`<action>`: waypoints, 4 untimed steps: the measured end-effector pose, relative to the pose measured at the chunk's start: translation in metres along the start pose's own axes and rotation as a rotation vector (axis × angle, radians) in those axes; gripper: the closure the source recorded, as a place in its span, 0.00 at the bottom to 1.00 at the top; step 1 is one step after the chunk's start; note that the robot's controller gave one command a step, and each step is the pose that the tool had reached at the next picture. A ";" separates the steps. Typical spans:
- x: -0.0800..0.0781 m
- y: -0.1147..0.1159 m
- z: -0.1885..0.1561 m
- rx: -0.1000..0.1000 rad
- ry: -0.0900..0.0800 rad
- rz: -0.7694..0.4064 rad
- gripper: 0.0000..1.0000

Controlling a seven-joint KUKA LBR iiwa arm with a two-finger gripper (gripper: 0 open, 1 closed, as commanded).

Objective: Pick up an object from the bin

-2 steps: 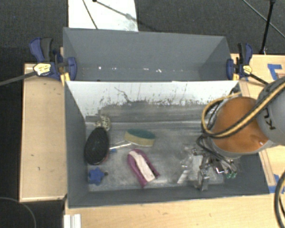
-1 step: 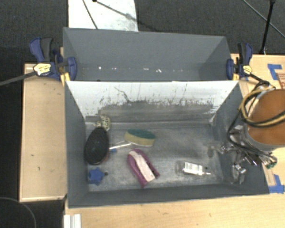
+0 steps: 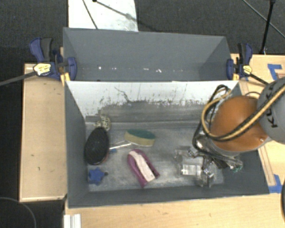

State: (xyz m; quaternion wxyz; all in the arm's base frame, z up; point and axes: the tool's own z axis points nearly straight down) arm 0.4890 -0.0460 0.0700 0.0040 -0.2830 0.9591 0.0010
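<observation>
Lying well to the left of the yellow-and-green sponge (image 3: 140,137), a black oval hairbrush (image 3: 96,145) rests on the floor of the grey metal bin (image 3: 147,56). A thin pale stem runs from the brush toward the sponge's lower left edge. Up and to the left of the sponge, at the foot of the back wall, sits a small speckled thing (image 3: 103,122), too small to name. Down and to the left of the sponge, just below the hairbrush and near the bin's front-left corner, lies a small blue thing (image 3: 97,175).

Straight in front of the sponge, apart from it, a pink-and-white oblong thing (image 3: 142,166) lies at a slant on the floor.

To the right of the sponge and nearer the front wall, the gripper (image 3: 199,170) is low over the floor. Of all the things in the bin, the pink-and-white oblong thing is closest to it, near but not touching. Whether the gripper is parted or closed cannot be told, because its pale metal parts run together. Above it, further right of the sponge, sits the arm's rounded orange cover (image 3: 237,123), with dark cables (image 3: 210,109) looped around it.
</observation>
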 end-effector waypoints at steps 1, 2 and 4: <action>0.013 -0.004 -0.002 0.006 -0.001 0.501 0.00; 0.015 -0.003 0.000 0.003 0.005 0.496 1.00; 0.012 -0.005 -0.106 0.006 0.000 0.495 1.00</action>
